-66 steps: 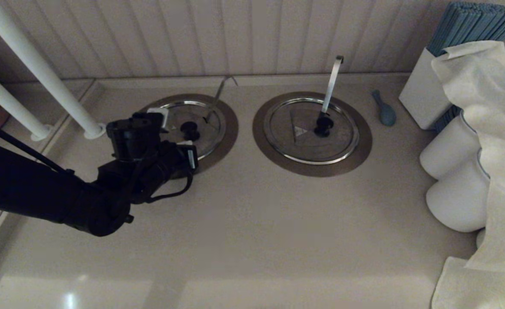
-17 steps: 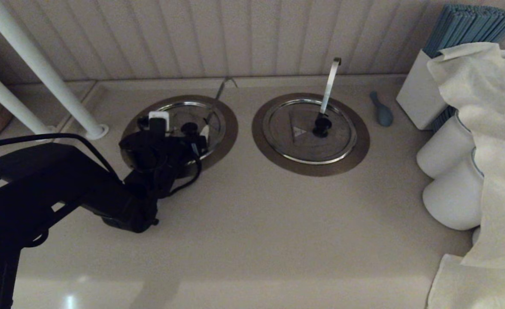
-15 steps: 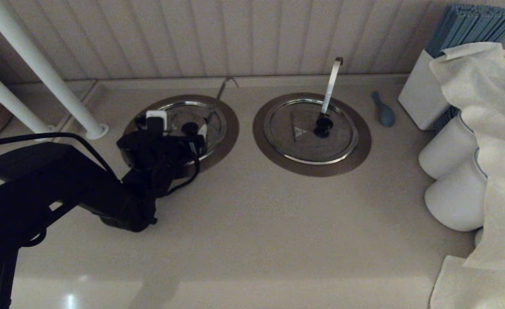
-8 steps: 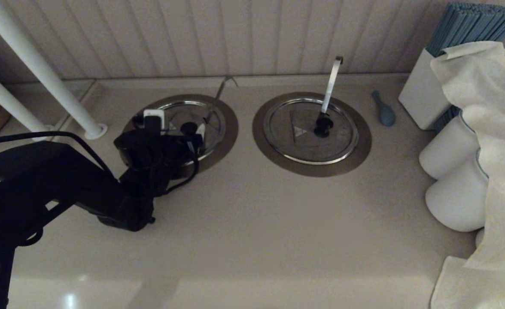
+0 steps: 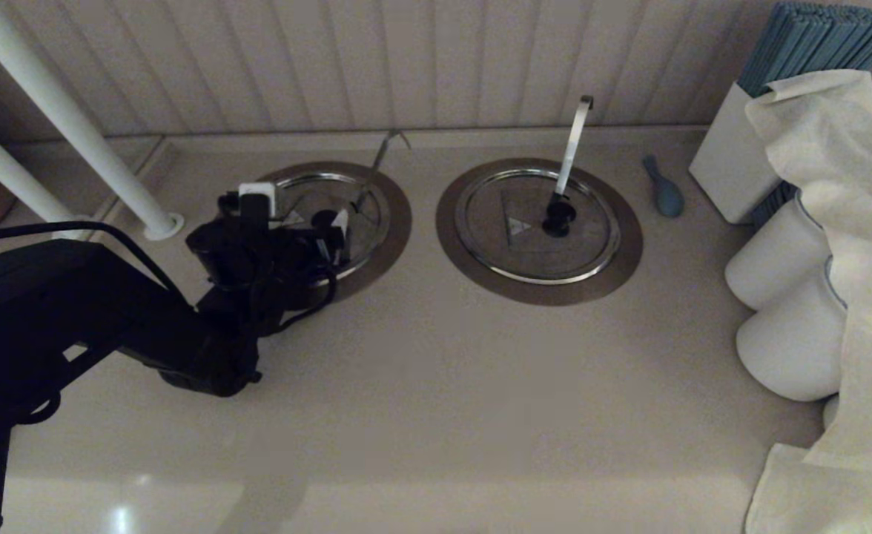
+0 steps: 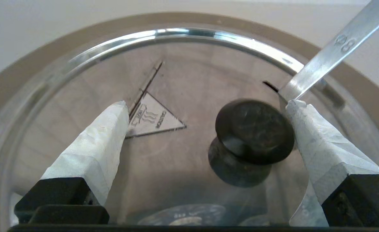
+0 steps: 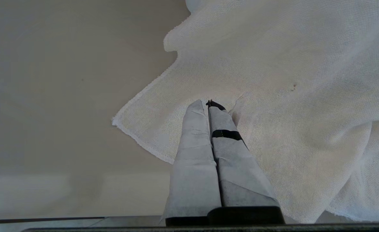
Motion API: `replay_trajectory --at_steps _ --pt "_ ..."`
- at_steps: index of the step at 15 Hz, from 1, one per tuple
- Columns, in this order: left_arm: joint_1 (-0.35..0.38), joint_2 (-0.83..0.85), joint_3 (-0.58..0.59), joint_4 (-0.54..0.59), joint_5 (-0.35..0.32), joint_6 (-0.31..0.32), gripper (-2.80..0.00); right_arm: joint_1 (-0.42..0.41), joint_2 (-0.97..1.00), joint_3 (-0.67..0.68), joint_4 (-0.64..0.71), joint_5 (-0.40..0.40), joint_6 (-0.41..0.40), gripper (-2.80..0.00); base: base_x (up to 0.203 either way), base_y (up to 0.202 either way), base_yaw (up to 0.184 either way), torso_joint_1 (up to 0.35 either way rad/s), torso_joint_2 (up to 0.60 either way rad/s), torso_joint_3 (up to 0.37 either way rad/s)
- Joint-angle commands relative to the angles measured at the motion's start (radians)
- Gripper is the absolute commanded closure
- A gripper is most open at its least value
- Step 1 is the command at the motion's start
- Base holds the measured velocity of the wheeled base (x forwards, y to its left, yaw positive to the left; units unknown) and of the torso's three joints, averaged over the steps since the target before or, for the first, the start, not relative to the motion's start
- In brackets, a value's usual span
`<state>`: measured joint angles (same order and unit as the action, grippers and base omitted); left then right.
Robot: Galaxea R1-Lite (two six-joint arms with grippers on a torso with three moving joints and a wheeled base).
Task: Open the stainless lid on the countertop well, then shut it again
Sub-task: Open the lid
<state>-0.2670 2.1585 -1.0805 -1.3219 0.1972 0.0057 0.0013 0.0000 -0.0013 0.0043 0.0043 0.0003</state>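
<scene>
The stainless lid (image 5: 368, 215) sits flat on the countertop well, inside its brushed collar (image 5: 397, 222). Its thin hooked rod (image 5: 380, 159) rises at the back. My left gripper (image 5: 299, 215) hangs open over the lid. In the left wrist view the left gripper (image 6: 207, 104) straddles the black knob (image 6: 254, 129). One fingertip (image 6: 297, 111) is right beside the knob, and the other stands well off near the triangle mark (image 6: 154, 117). My right gripper (image 7: 207, 104) is shut with nothing in it, above a white cloth (image 7: 273, 80), out of the head view.
The twin lid (image 5: 510, 245) with its broad bright handle (image 5: 573, 141) lies to the right. Beyond it are a blue spoon (image 5: 664, 189), a white box of blue sticks (image 5: 732, 156), white rolls (image 5: 777, 252) and draped cloth (image 5: 844, 185). White poles (image 5: 73, 119) stand at the left.
My left arm has shifted and turned the gripper, setting its fingers either side of the knob. In the last second it drifted slightly left. The lid has not moved.
</scene>
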Motion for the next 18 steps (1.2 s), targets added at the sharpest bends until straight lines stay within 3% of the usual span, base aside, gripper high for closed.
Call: replay_trajectory --at_steps 1,14,18 --pt "-0.001 -0.025 0.003 -0.011 0.001 0.0 -2.8 -0.001 0.002 0.0 0.0 0.0 0.0 0.0 0.0 0.0 0.0 0.0 0.0 0.0" --pt "-0.02 -0.013 0.053 -0.01 -0.009 0.015 -2.8 0.0 0.0 0.0 0.0 0.0 0.0 0.0 0.0 0.0 0.0 0.0 0.0 0.0" --pt "-0.018 0.005 0.07 -0.011 -0.007 0.099 -2.8 0.0 0.0 0.0 0.0 0.0 0.0 0.0 0.0 0.0 0.0 0.0 0.0 0.0"
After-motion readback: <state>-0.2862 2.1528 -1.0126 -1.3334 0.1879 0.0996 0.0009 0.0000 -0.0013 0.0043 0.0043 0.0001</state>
